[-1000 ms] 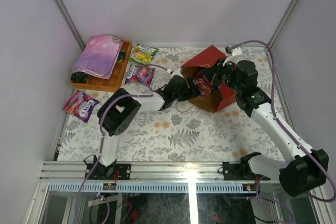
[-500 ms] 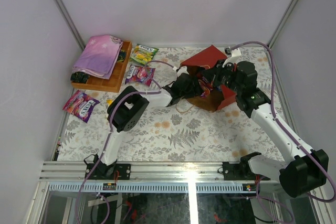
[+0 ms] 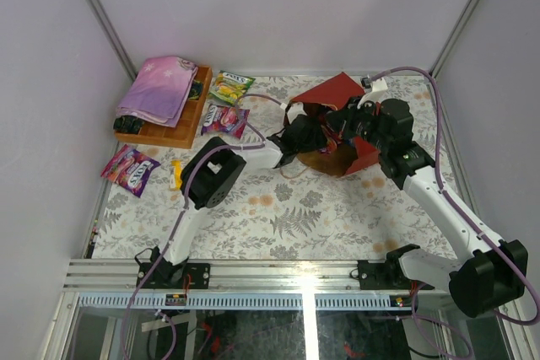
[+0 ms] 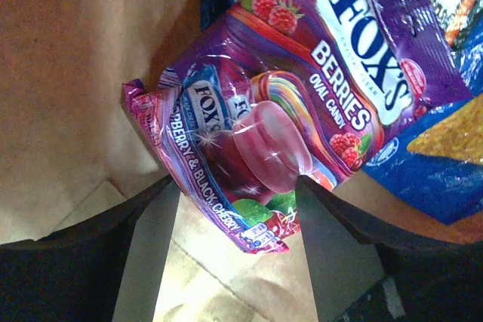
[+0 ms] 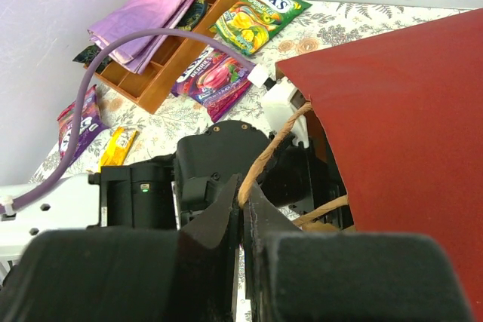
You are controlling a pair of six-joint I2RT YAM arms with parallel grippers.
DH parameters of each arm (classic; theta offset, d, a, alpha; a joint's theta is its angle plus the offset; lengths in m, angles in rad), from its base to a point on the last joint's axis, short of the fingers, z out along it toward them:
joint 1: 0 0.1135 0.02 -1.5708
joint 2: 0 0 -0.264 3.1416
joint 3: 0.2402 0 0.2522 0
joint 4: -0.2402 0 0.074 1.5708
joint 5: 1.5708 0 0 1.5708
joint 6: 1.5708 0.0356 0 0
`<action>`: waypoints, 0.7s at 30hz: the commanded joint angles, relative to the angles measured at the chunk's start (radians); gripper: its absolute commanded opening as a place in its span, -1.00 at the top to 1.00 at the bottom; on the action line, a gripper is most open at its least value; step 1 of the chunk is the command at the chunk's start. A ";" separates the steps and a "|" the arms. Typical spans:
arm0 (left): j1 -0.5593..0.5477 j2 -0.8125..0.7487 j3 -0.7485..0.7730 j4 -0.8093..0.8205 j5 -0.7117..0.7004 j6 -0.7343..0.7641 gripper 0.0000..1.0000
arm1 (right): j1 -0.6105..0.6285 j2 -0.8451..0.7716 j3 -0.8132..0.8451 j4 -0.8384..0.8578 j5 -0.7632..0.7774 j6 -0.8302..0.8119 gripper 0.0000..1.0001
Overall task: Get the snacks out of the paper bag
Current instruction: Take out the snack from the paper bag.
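Note:
The red paper bag lies on its side at the back right, mouth facing left. My left gripper is inside the mouth. In the left wrist view it is open, its jaws either side of the lower end of a purple berries packet on the brown kraft inside. The dark-blue chip bag lies behind it. My right gripper is shut on the bag's twisted paper handle and holds the top side up.
A wooden tray with a folded pink-purple cloth stands at the back left. On the table lie a green-yellow packet, a purple packet, another purple packet and a small yellow packet.
My left arm has reached further right, deeper into the bag's mouth, uncovering the small yellow packet on the table. The right gripper has kept its hold on the handle.

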 commanded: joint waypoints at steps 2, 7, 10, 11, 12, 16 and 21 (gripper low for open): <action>0.016 0.084 0.043 -0.036 -0.041 0.025 -0.12 | 0.006 -0.036 0.008 0.041 -0.006 -0.015 1.00; 0.025 0.027 0.008 0.025 -0.017 0.058 0.66 | 0.007 -0.032 0.010 0.040 -0.006 -0.015 1.00; 0.034 -0.056 -0.051 0.048 -0.019 0.078 1.00 | 0.007 -0.030 0.013 0.040 -0.007 -0.015 1.00; 0.038 -0.085 -0.077 0.057 -0.015 0.085 1.00 | 0.007 -0.031 0.014 0.041 -0.008 -0.014 1.00; 0.042 -0.122 -0.105 0.071 -0.009 0.093 1.00 | 0.007 -0.031 0.015 0.041 -0.009 -0.012 1.00; 0.069 -0.282 -0.246 0.128 0.101 0.141 1.00 | 0.007 -0.041 0.010 0.042 -0.002 -0.013 1.00; 0.081 -0.529 -0.414 0.073 0.281 0.233 1.00 | 0.006 -0.042 0.008 0.043 0.026 -0.021 1.00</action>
